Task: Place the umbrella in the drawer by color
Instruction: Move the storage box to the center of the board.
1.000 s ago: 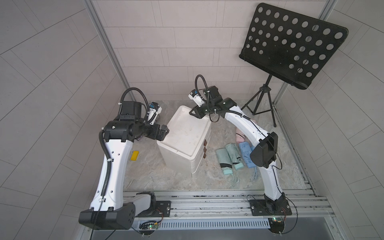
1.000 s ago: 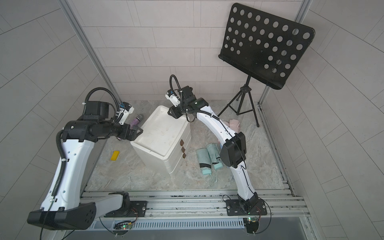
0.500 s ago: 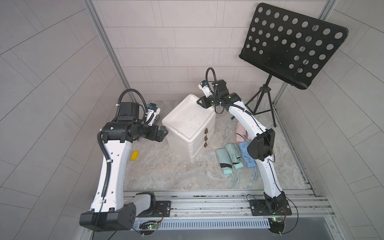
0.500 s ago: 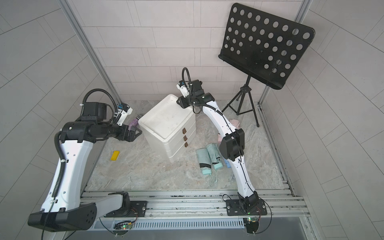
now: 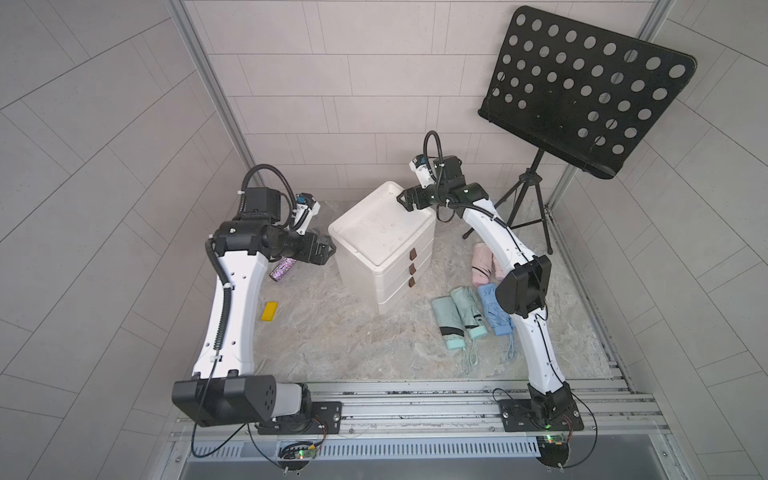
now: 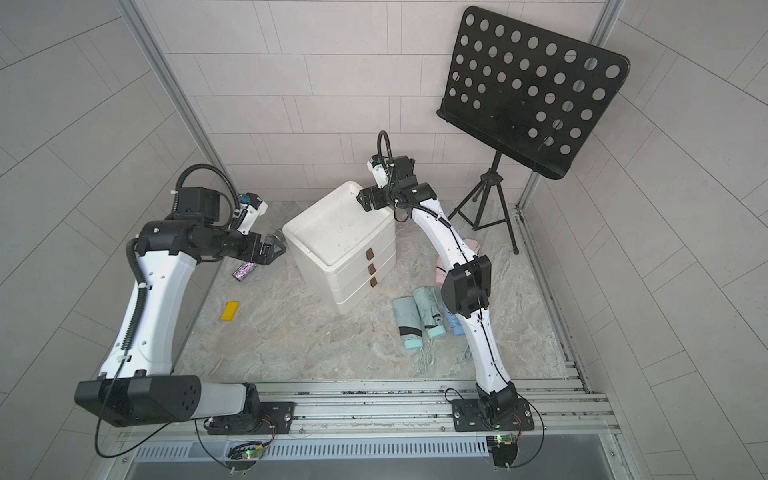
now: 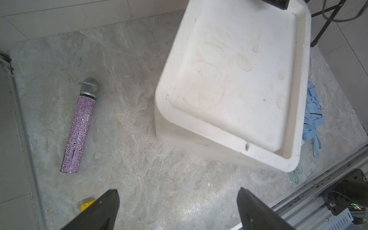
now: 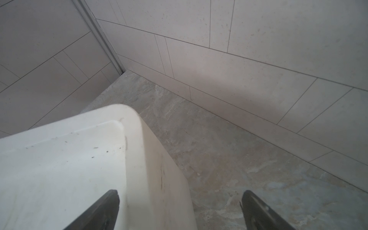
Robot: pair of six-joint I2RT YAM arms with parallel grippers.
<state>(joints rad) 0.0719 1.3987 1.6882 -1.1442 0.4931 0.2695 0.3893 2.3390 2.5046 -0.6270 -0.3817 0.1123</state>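
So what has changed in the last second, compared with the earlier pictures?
The right gripper pulled the white drawer unit back toward the wall, turning it slightly, then opened and let go of its rim. The left gripper stayed open beside it; umbrellas and microphone did not move.

Each arm is built from curved white link shells joined by black joint housings. The left arm (image 5: 232, 328) carries a black corrugated conduit (image 5: 223, 309) along its shell, secured with white cable ties. The right arm (image 5: 538, 349) carries a thin black cable (image 5: 505, 226). A large black housing (image 5: 224, 399) with a cluster of small holes caps the left shoulder. A white camera module (image 5: 306, 208) is fitted at each wrist. The left gripper (image 5: 327, 250) and right gripper (image 5: 402, 200) are black, with matte wedge-shaped fingers (image 7: 103, 211). Black base plates (image 5: 318, 417) are fastened with screws. Small circuit boards below them show green lights (image 5: 300, 451).
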